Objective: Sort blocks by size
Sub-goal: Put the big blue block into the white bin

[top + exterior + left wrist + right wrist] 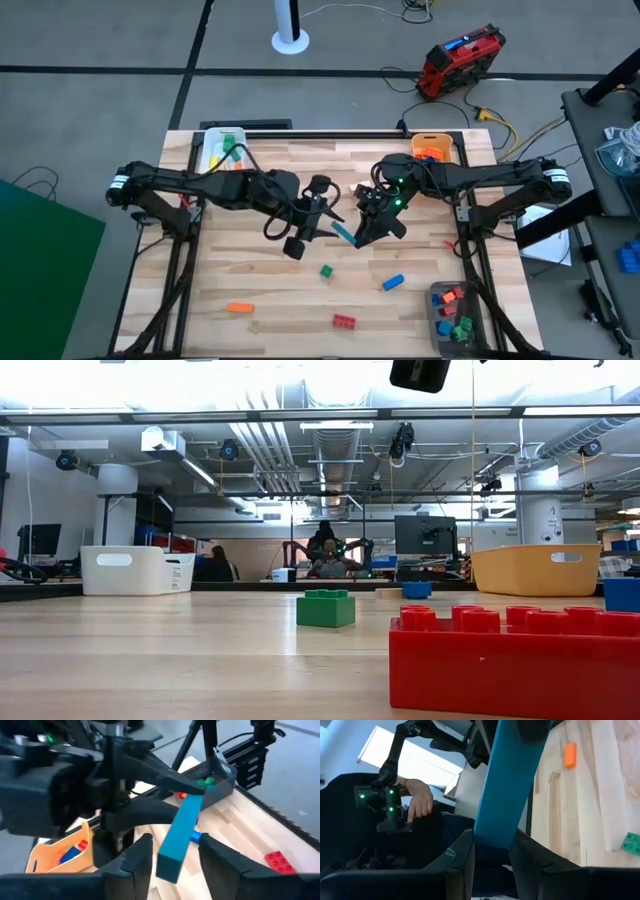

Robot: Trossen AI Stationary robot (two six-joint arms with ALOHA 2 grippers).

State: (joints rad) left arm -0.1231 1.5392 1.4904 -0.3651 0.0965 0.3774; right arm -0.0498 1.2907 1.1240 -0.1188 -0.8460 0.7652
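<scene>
1. The right end effector [358, 236] hangs above the middle of the desk [260, 190], fingers closed on the upper end of a long teal block [345, 235], which slants down from it clear of the wood
2. The left end effector [303, 238] sits just beside the block's lower end, fingers [137, 857] spread either side of it and apparently not touching
3. The block looks stiff, light and smooth-sided, so I judge it could pivot or slip in a one-end pinch; a grip across its flat long faces nearer the middle should hold steadier
4. Loose on the desk nearer the front: a green block [326, 270], a blue block [392, 283], a red block [344, 321] and an orange block [239, 308]
5. More blocks lie in the white bin [212, 148], orange bin [445, 142] and grey bin [436, 318]
</scene>
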